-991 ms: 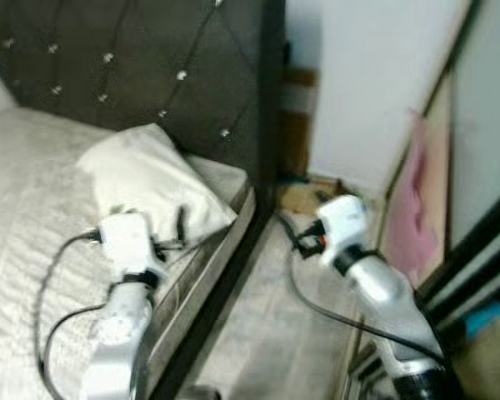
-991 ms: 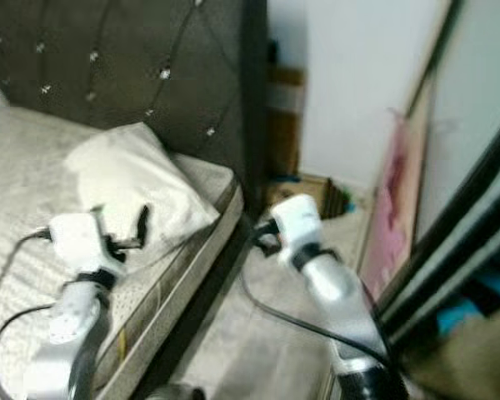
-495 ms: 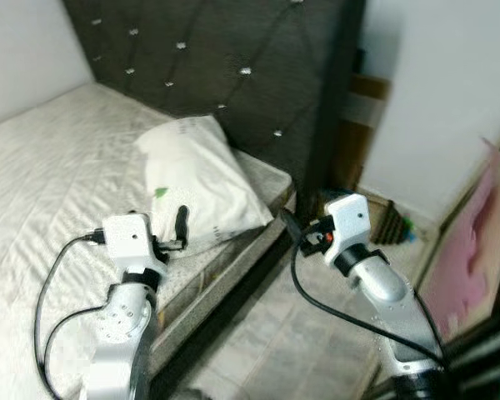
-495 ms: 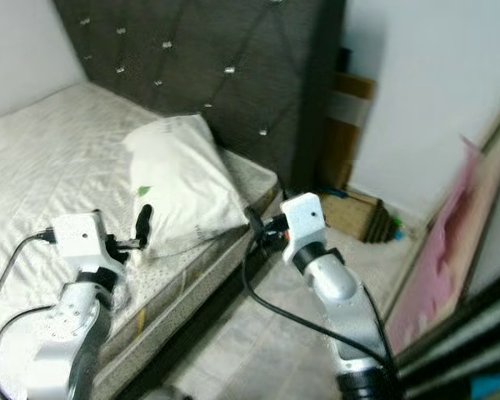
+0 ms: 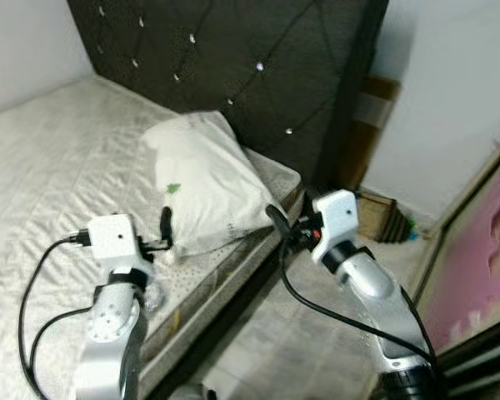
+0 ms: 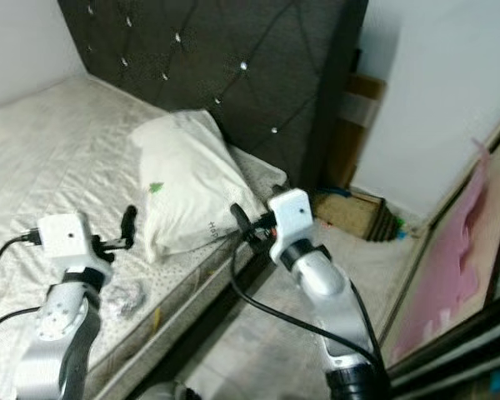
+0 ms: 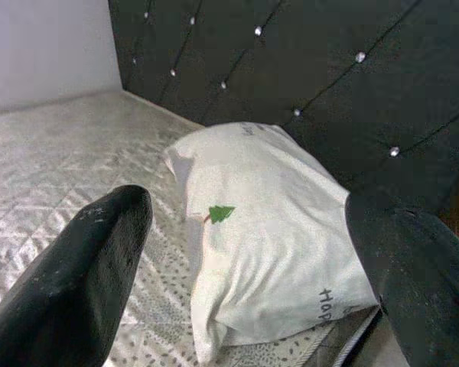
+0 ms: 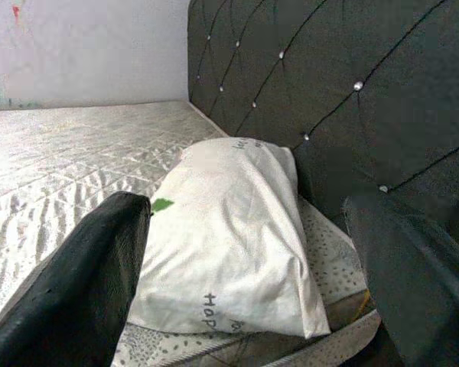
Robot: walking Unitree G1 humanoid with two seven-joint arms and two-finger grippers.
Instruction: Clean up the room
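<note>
A white pillow (image 5: pixel 202 187) with a small green tree mark lies on the bare quilted mattress (image 5: pixel 50 175), leaning against the dark tufted headboard (image 5: pixel 250 58). My left gripper (image 5: pixel 163 236) is held over the mattress just short of the pillow's near end, fingers (image 7: pixel 92 260) wide open and holding nothing. My right gripper (image 5: pixel 280 223) hangs open by the mattress corner, beside the pillow's right end; both wrist views look at the pillow (image 8: pixel 229 229). A crumpled shiny wrapper (image 6: pixel 125 296) lies on the mattress under my left arm.
A narrow strip of tiled floor (image 5: pixel 300 342) runs between the bed and the wall. A cardboard box (image 5: pixel 377 215) stands on it beside the headboard. A pink board (image 5: pixel 477 258) leans on the right wall, with a dark frame (image 5: pixel 475 346) below it.
The camera has swung left toward the bed, so the pillow and mattress now sit mid-view. Both arms stay raised in front with fingers open; the right gripper stands nearer the mattress corner.
</note>
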